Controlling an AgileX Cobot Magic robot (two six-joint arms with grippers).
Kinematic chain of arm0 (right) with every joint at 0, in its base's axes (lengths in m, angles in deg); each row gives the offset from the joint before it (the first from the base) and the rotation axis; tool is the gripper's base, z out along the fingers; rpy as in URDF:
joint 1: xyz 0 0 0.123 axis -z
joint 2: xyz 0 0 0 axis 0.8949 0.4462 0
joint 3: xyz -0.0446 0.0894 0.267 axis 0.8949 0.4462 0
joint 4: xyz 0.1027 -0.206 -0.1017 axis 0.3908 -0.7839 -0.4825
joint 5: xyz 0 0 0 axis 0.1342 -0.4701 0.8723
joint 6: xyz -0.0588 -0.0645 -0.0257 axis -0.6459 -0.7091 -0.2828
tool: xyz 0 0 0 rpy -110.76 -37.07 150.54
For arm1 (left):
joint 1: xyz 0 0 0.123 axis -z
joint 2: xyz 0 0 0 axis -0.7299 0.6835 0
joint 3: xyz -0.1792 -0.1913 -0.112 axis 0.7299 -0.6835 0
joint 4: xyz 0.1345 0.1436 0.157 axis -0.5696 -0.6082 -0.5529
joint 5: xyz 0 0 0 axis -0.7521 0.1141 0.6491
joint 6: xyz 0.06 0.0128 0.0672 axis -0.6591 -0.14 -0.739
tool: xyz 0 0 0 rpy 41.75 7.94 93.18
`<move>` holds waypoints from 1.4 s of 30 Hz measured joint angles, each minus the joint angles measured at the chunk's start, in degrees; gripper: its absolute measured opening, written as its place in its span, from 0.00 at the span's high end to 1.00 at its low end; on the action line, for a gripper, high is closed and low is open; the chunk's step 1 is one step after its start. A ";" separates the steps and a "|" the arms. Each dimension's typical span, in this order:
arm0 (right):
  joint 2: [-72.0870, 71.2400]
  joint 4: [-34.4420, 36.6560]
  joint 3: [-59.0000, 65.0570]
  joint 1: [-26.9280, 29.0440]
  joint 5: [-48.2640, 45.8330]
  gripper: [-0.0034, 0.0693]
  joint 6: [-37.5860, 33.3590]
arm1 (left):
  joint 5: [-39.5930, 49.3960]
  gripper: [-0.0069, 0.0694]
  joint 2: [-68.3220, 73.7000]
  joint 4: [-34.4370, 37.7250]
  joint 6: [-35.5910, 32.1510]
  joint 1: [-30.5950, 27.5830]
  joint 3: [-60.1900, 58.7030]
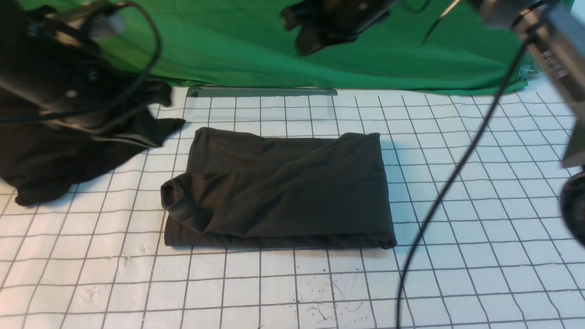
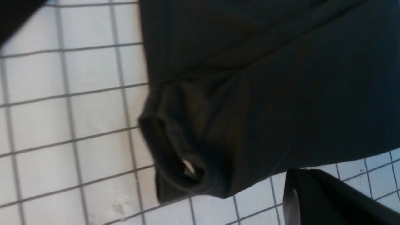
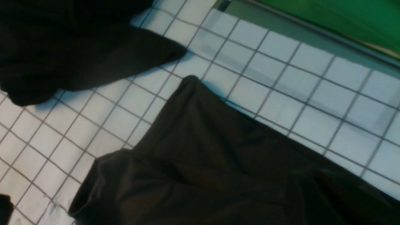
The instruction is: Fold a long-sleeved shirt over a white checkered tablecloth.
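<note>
The folded dark brown-grey jersey shirt point(image 1: 279, 187) lies on the white checkered tablecloth point(image 1: 457, 228), below the raised right pincer point(image 1: 320, 27) and beside the left pincer point(image 2: 312, 203). I cannot tell whether either pincer is open.

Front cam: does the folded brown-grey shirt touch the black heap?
No, white checkered tablecloth shows between the folded dark brown-grey jersey shirt and the black cloth heap.

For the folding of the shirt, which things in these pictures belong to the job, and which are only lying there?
Belong to the job:
long-sleeved shirt, already folded into a rough rectangle
white checkered tablecloth, under the shirt

Only lying about:
black heap of cloth, at the left
green cloth, behind
grey strip, at the tablecloth's far edge
</note>
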 joint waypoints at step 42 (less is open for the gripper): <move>-25.74 -7.42 59.43 2.25 7.79 0.94 -4.32 | -0.13 0.91 5.21 -13.09 9.91 3.83 -0.07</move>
